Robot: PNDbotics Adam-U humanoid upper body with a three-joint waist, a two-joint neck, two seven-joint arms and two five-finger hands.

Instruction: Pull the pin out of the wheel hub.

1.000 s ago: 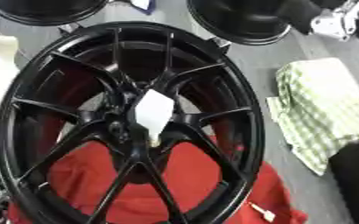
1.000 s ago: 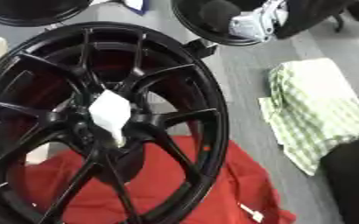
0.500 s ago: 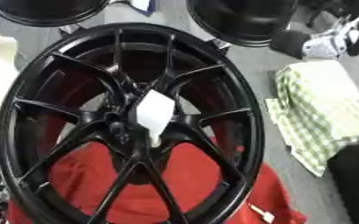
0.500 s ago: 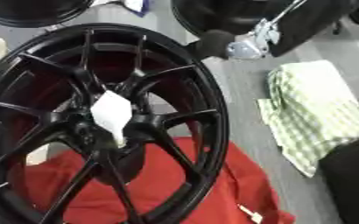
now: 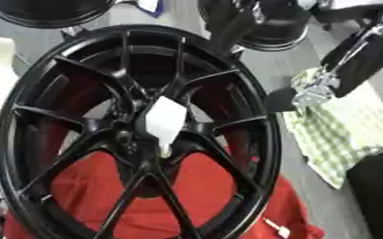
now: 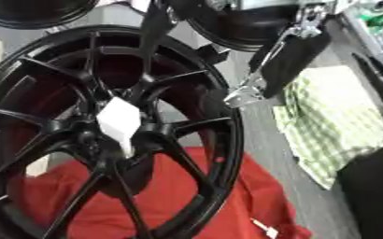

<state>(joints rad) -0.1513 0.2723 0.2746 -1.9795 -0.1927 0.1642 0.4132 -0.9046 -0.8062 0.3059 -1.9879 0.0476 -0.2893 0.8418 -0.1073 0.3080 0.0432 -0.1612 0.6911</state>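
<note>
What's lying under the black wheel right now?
A red cloth shows through the spokes and past the lower rim of the black wheel. How far it extends beneath the upper half is hidden by the rim and spokes.

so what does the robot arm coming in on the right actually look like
It is a slim black limb with silver metal fittings. A bright silver jointed piece sits at its lower end, and another silver bracket shows higher up. A dark rounded tip is next to the silver piece. The picture is blurred, so the hand's fingers cannot be made out. No cables or markings are visible.
</note>
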